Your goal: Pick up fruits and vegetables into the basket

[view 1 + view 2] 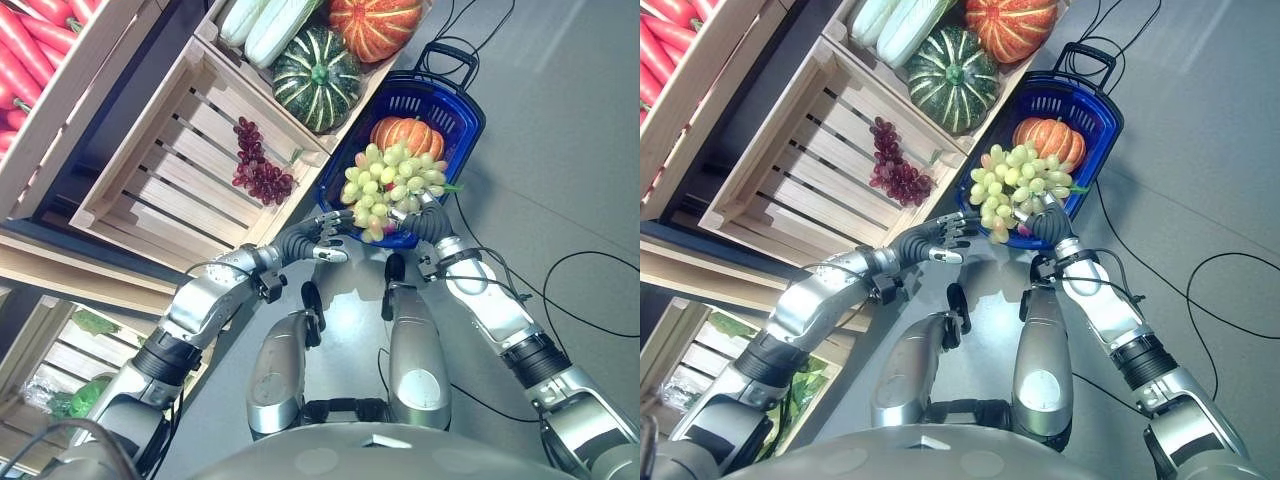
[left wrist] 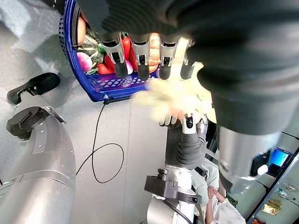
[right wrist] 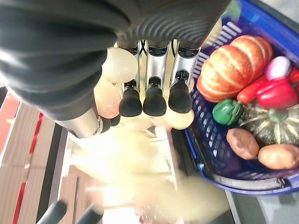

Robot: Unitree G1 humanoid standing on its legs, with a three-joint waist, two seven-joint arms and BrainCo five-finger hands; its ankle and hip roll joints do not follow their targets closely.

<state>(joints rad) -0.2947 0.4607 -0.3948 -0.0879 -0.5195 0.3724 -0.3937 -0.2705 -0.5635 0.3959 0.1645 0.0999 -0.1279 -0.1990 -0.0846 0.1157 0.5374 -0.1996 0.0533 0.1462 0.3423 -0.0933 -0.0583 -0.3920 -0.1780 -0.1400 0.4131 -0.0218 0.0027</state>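
the right hand (image 1: 1045, 222), fingers curled round a bunch of green grapes (image 1: 390, 185), holds it over the near rim of the blue basket (image 1: 462, 128), where an orange pumpkin (image 1: 408, 134) already sits. the left hand (image 1: 325, 235) hangs just beside, fingers loosely straight, holding nothing. purple grapes (image 1: 258, 165) lie in the wooden crate (image 1: 150, 160); a striped green squash (image 1: 316, 78) sits in the next crate.

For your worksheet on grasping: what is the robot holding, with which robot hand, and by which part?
The right robot hand holds the green grape bunch at its stem end, fingers curled round grapes. The left robot hand holds nothing.
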